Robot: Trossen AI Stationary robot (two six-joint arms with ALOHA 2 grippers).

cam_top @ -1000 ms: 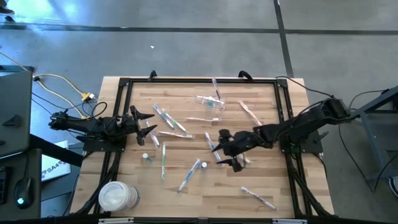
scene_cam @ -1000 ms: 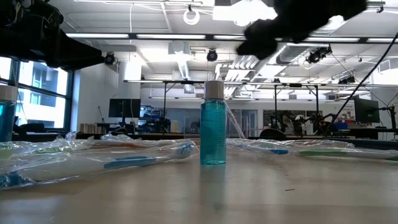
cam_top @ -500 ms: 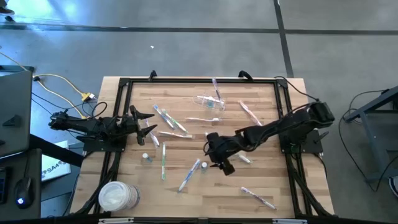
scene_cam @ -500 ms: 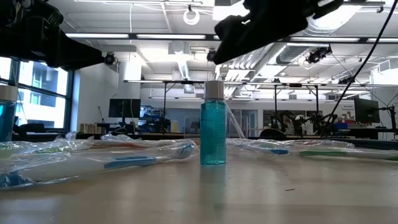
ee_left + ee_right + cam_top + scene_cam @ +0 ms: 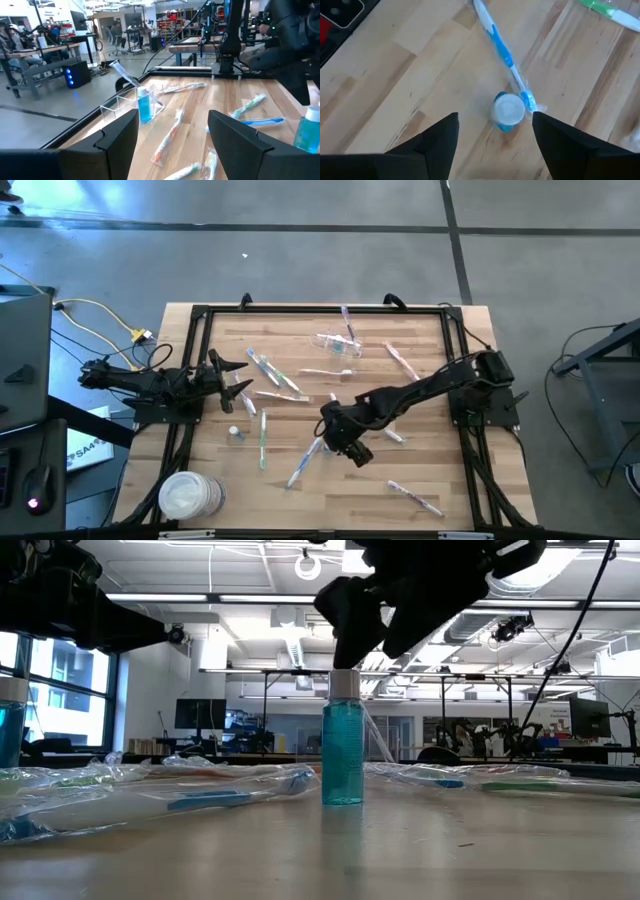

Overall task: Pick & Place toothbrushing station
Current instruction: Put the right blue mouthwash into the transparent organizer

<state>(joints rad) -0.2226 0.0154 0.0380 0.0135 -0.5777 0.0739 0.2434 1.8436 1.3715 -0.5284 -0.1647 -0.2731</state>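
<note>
While hanging above the middle of the pale wooden tabletop (image 5: 430, 470), right gripper (image 5: 336, 444) pointed down, jaws apart and clamped on nothing. Straight below it, standing upright on the tabletop and in line with the gap between the jaws, but untouched: small bottle of blue liquid with a white cap (image 5: 509, 109). Just beside that bottle, lying flat with one end against its cap as seen from the right wrist: slim blue-and-white toothbrush in a clear wrapper (image 5: 500, 47).

At the left edge, left gripper (image 5: 243, 385) raised over the tabletop, jaws apart, holding nothing. Near side of it, standing alone: second small white-capped bottle (image 5: 234, 433), with a green-and-white wrapped toothbrush (image 5: 263, 438) lying just to its right.

Far middle of the tabletop: small clear plastic cup (image 5: 335, 343), well apart from both grippers; from the left wrist, a third blue bottle (image 5: 144, 104) seemingly inside it. To the right of the cup, pink wrapped toothbrush (image 5: 402, 360). Other wrapped toothbrushes scattered flat between the two arms, plus one more wrapped toothbrush (image 5: 415, 497) towards the near right corner.

Near left corner: round white-topped tub.
</note>
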